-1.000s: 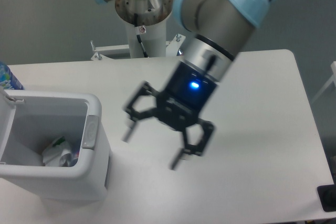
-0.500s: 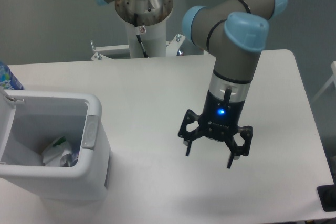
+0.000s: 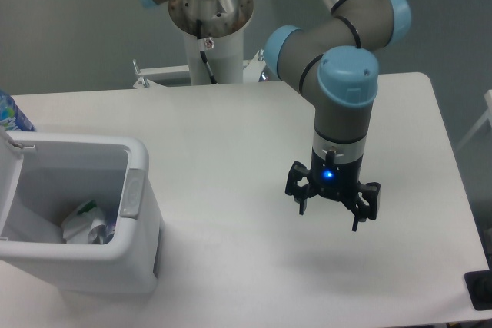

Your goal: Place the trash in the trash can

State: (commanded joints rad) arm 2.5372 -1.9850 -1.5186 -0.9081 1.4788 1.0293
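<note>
At the desk's left front corner stood the bin, white-grey and boxy, with a thick rim and a grey latch on the side facing the arm. Its lid or flap was open at the far left, only partly in frame. Inside, against the bin's front right wall, lay the cup: crumpled, white, with green marks. Just to its right a bit of clear plastic with red and blue showed, likely the bottle, though most of it was hidden by the bin wall. Both pieces of trash were down in the bin, below the rim.

Toward the desk's right front, well apart from the bin, the gripper hung above the bare top, pointing down at a slight tilt. A blue light glowed on its body. Its two fingers were spread with nothing between them: released, empty. Its shadow fell on the desk just in front of it.

The arm, grey with pale blue joint caps, rose from the gripper, bent back and ran up out of the top of the frame. Its pedestal stood beyond the desk's back edge, near the middle.

At the left edge, behind the bin, the top of a blue bottle with a pale patterned label showed, cut off by the frame.
</note>
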